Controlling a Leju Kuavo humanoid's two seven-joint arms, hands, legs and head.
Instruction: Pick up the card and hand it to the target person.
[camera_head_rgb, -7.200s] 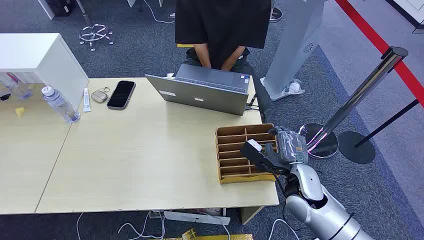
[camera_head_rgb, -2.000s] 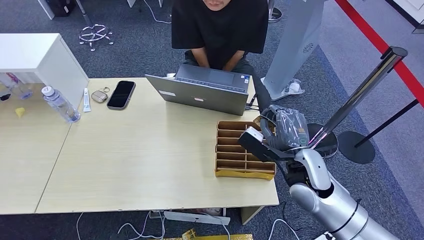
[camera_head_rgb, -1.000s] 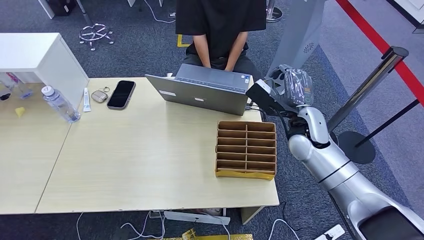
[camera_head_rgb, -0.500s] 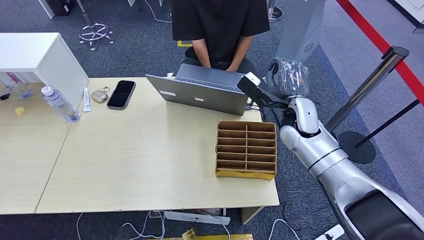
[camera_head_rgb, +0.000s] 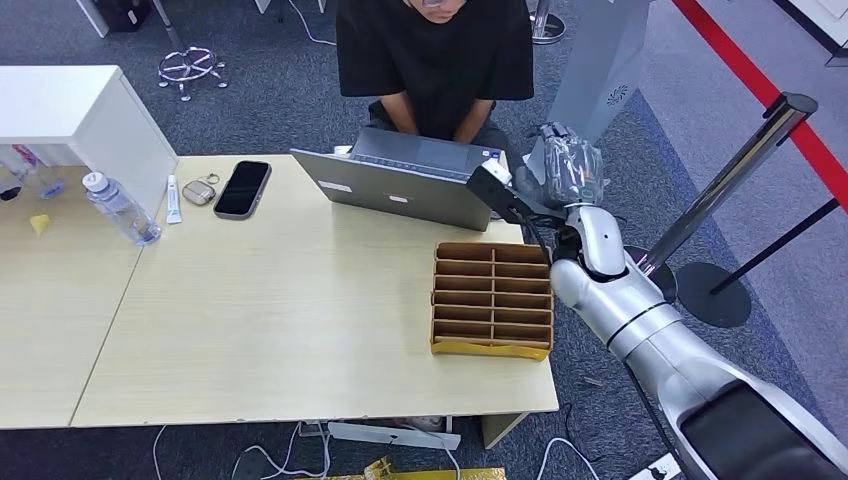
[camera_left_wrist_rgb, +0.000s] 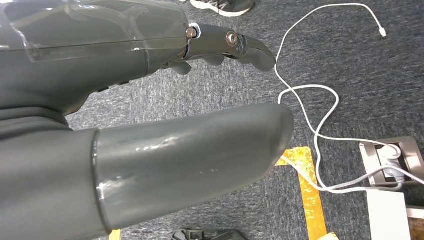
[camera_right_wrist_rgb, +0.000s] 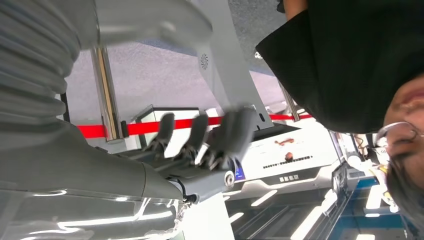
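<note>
My right hand (camera_head_rgb: 565, 160), wrapped in clear film, is raised beside the right end of the laptop (camera_head_rgb: 400, 190), in front of the seated person in a black shirt (camera_head_rgb: 435, 60). In the right wrist view its fingers (camera_right_wrist_rgb: 200, 135) are spread open, with the person's black shirt (camera_right_wrist_rgb: 350, 60) to one side. No card is visible in that hand. The brown divided card box (camera_head_rgb: 492, 298) sits on the table's right side, below the hand. My left hand (camera_left_wrist_rgb: 150, 100) hangs over the carpet, thumb and fingers apart, holding nothing.
A phone (camera_head_rgb: 243, 188), keys and a water bottle (camera_head_rgb: 118, 208) lie at the table's (camera_head_rgb: 280, 300) far left by a white cabinet (camera_head_rgb: 80, 110). A chrome stanchion (camera_head_rgb: 720, 190) and a grey kiosk (camera_head_rgb: 600, 70) stand to the right. Cables (camera_left_wrist_rgb: 310, 115) run across the floor.
My right hand rose from the card box and travelled toward the person, ending beside the laptop's right end. The person has leaned forward a little. The box stays put.
</note>
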